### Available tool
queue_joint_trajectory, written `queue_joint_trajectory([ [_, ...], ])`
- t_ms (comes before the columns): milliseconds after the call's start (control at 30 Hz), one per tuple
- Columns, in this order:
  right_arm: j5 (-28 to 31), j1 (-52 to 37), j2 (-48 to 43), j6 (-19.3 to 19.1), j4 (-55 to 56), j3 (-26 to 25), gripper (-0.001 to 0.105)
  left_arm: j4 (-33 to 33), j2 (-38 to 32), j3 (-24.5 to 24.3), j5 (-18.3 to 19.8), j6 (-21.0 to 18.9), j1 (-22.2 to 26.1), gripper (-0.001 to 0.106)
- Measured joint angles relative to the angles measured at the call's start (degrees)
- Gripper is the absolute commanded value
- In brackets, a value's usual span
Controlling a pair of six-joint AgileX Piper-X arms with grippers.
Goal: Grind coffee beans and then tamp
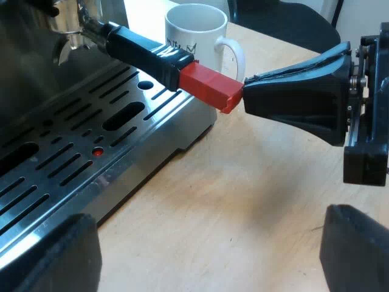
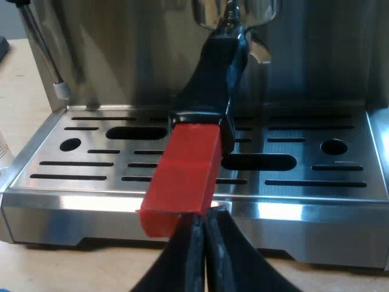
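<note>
The metal holder is locked into the espresso machine's front, its dark handle (image 1: 143, 50) sticking out over the drip tray (image 1: 67, 155) and ending in red (image 1: 209, 88). My right gripper (image 1: 245, 97) meets the tip of that red end (image 2: 182, 179); in the right wrist view its fingers (image 2: 203, 222) are pressed together, tips touching the red end's lower edge, nothing between them. My left gripper (image 1: 206, 255) hovers low over the wooden table beside the tray, open and holding nothing. A white mug (image 1: 197, 30) stands on the table beyond the handle.
The slotted steel drip tray (image 2: 304, 182) spans the machine's base. A steam wand (image 2: 42, 55) hangs at one side of the machine's front. A dark chair (image 1: 292, 21) stands past the table's edge behind the mug. Bare wood (image 1: 243, 201) lies under my left gripper.
</note>
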Motion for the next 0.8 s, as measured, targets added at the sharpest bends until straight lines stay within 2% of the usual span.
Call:
queue_joint_trajectory([
  [800, -0.5, -1.0, 0.0, -0.1, 0.2, 0.0, 0.0, 0.0, 0.0, 0.0, 0.0, 0.0, 0.0, 0.077],
])
